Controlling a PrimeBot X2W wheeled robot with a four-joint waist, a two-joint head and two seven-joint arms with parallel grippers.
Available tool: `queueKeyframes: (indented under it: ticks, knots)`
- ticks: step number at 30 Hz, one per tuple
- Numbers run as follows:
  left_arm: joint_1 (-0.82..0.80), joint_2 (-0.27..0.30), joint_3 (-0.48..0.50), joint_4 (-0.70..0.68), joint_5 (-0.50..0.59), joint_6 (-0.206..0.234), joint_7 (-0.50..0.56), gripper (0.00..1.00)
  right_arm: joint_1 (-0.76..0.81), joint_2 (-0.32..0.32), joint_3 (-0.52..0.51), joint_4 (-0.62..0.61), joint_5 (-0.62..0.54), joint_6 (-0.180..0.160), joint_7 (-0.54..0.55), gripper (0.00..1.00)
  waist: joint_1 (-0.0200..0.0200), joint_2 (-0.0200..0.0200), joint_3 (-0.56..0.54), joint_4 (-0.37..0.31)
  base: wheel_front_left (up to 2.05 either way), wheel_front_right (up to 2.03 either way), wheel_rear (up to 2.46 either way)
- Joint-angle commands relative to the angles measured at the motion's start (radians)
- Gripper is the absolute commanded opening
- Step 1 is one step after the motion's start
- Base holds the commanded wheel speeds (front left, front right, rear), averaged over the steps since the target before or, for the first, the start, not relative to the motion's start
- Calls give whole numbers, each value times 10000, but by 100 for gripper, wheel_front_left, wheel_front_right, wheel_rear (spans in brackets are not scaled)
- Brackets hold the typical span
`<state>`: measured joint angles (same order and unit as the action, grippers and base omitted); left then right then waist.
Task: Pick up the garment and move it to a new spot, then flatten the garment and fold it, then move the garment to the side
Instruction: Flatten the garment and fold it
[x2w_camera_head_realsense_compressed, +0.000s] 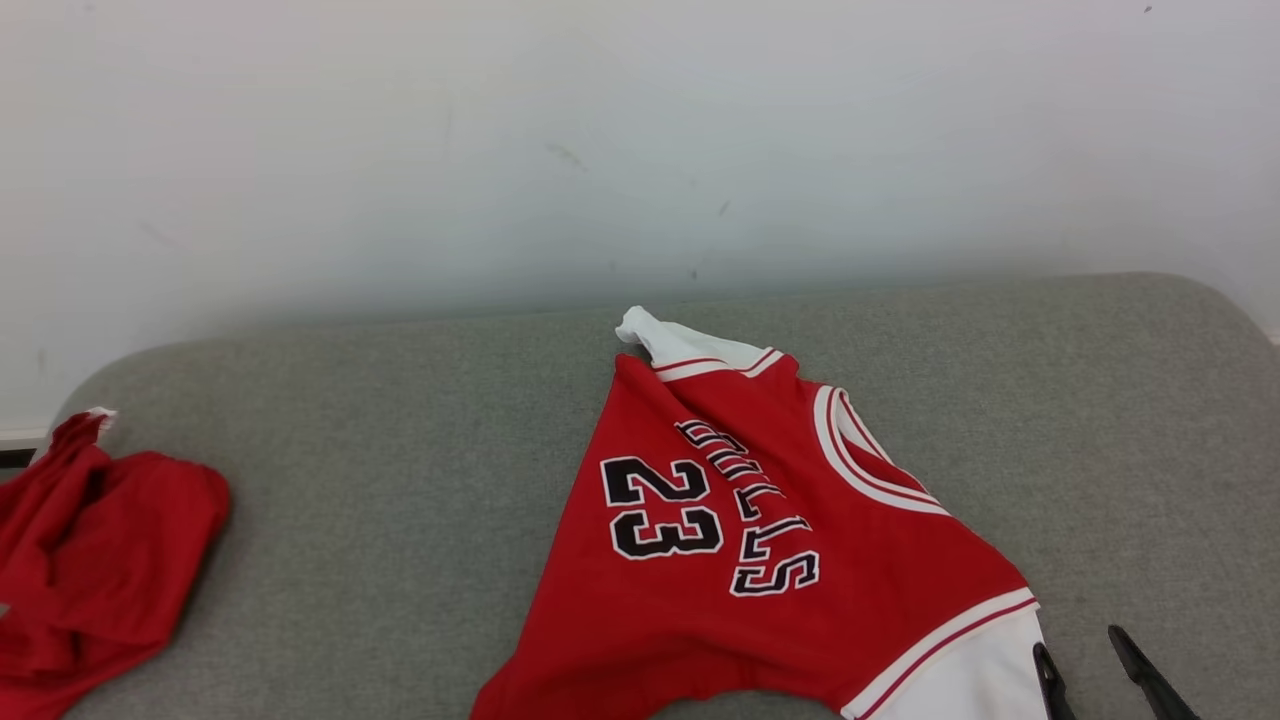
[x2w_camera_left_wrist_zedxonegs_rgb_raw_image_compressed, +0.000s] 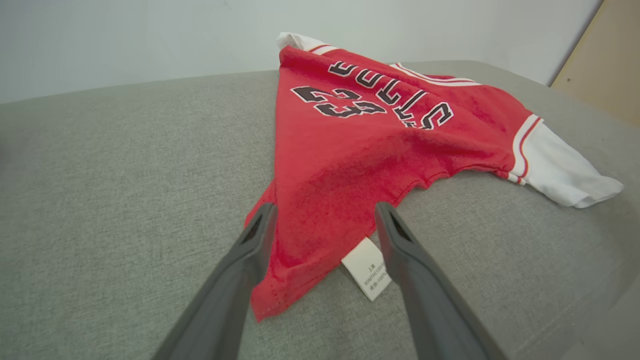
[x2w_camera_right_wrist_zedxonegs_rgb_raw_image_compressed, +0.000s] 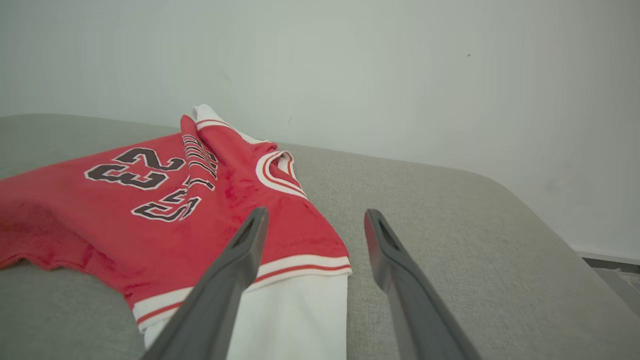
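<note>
Red jersey lies rumpled and skewed mid-counter; left gripper gapes astride its hem corner, right gripper gapes over the white sleeve, neither holding cloth, likely poised to pinch and lift.

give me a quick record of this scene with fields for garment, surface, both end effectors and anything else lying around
garment: red jersey numbered 23, lying rumpled, not folded
surface: grey padded table against a pale wall
left end effector: open, at the jersey's hem corner, nothing gripped
right end effector: open, at the edge of the near white sleeve, nothing gripped
label: white tag sticking out from under the hem
other: heap of red clothes at the table's left end
</note>
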<state>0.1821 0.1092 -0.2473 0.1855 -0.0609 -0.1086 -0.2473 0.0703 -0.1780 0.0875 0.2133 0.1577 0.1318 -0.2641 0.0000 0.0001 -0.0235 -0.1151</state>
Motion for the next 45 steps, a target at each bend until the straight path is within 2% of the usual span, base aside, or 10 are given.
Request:
queueKeyframes:
  ticks: [1, 6, 13, 26, 45]
  knots:
    - [-151, 137, -54, 91, 92, -38, 38, 100, 142, -135, 11, 182, 12, -25, 114, 100, 0, -1, 57, -31, 0, 0, 0]
    - [-427, 468, -333, 663, 170, -115, 114, 100, 345, -370, 238, 956, 499, -25, 1002, 100, 0, -1, 273, -135, 0, 0, 0]
    - [-746, 644, -501, 1065, 334, -103, 29, 100, 191, -315, 512, 1748, 1027, -25, 1887, 100, 0, -1, 671, -201, 0, 0, 0]
    - [-1183, 842, -734, 1468, 358, -82, 10, 100, -603, -262, 1260, 2893, 1806, -25, 1903, 100, 0, -1, 1067, -54, 0, 0, 0]
    - [-1597, 1159, -1011, 2410, 484, 69, 84, 100, -1468, -140, 2229, 3695, 2310, 14, 1376, 100, 0, -1, 1326, -56, 0, 0, 0]
